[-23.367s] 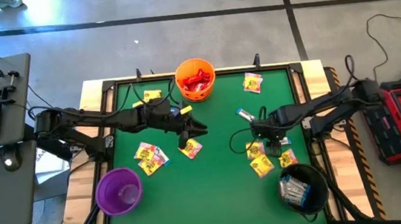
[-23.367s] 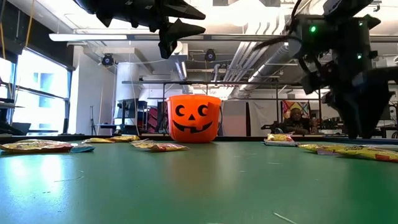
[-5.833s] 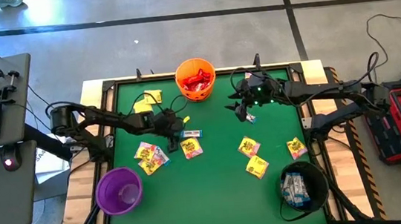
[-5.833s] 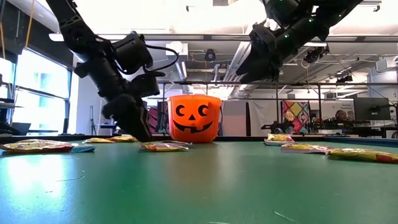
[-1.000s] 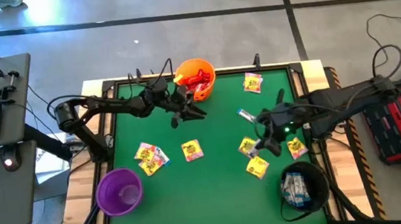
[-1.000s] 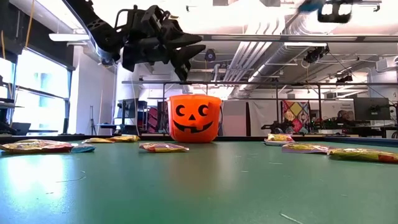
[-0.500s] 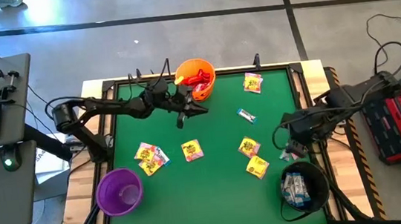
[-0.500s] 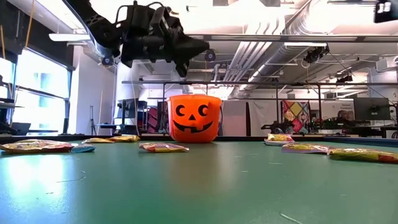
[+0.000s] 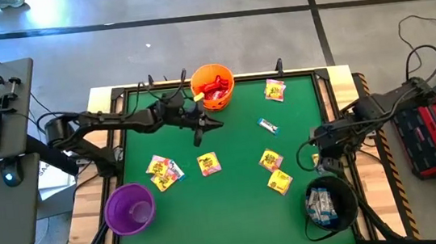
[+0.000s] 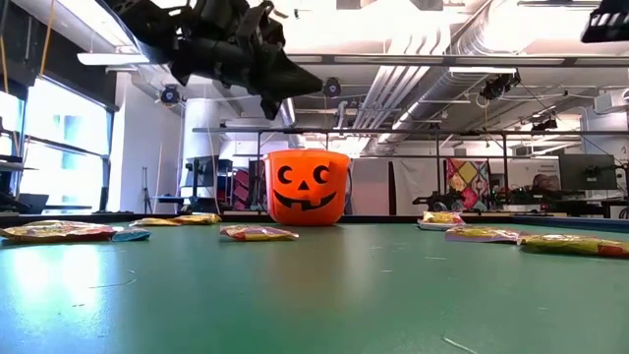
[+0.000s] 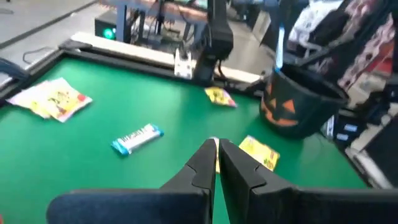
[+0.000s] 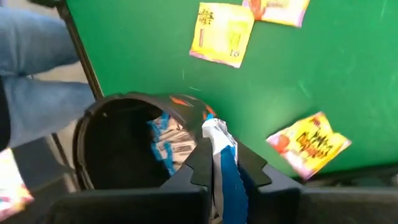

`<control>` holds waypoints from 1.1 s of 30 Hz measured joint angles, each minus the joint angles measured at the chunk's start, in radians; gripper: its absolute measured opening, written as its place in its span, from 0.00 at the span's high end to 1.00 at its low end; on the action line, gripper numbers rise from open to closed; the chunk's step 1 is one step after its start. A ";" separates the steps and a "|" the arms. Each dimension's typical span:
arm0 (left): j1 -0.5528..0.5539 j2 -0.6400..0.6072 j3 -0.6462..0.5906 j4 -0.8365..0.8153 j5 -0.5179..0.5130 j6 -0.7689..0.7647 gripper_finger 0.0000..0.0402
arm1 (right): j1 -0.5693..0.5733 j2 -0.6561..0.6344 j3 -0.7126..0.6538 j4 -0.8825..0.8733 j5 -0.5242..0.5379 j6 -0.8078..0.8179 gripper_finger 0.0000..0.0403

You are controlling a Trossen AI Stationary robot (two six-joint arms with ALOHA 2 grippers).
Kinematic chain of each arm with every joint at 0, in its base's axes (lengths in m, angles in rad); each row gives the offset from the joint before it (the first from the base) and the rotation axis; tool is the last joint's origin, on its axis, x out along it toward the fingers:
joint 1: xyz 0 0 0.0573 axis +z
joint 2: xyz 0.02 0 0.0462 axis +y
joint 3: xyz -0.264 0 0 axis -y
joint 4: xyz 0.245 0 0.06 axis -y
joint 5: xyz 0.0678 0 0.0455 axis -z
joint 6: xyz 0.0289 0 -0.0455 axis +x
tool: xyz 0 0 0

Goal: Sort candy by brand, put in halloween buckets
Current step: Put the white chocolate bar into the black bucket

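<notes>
My right gripper point(image 12: 214, 163) is clamped on a white-blue candy packet point(image 12: 219, 149), held over the rim of the black bucket point(image 12: 115, 149) at the table's near right corner; more white-blue packets point(image 12: 168, 142) lie inside it. In the high view that gripper point(image 9: 322, 162) sits just beyond the black bucket point(image 9: 330, 204).

My left gripper point(image 11: 216, 155) is pinched together with nothing that I can make out between the fingers, raised above the green table point(image 9: 234, 193) just beside the orange pumpkin bucket point(image 9: 213, 87), which holds red packets point(image 9: 214, 84).

One white-blue packet point(image 9: 268, 126) lies loose mid-table. Yellow packets point(image 9: 207, 163) are scattered over the mat, several near the purple bucket point(image 9: 130, 208) at the near left corner.
</notes>
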 joint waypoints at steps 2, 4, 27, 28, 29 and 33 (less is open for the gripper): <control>-0.021 -0.013 0.000 -0.037 -0.025 0.014 0.98 | 0.000 -0.001 0.000 -0.002 0.000 -0.057 0.97; -0.043 -0.024 0.000 -0.072 -0.048 0.029 0.98 | 0.000 0.000 0.000 -0.002 -0.019 -0.094 0.97; -0.200 -0.108 0.000 -0.332 -0.219 -0.021 0.98 | 0.253 0.046 -0.231 0.394 -0.204 0.045 0.97; -0.205 -0.108 0.000 -0.335 -0.220 -0.029 0.98 | 0.270 0.046 -0.243 0.402 -0.204 0.060 0.97; -0.209 -0.108 0.000 -0.338 -0.220 -0.039 0.98 | 0.286 0.046 -0.255 0.410 -0.205 0.075 0.97; -0.220 -0.108 0.000 -0.342 -0.221 -0.050 0.98 | 0.339 0.046 -0.290 0.417 -0.193 0.143 0.95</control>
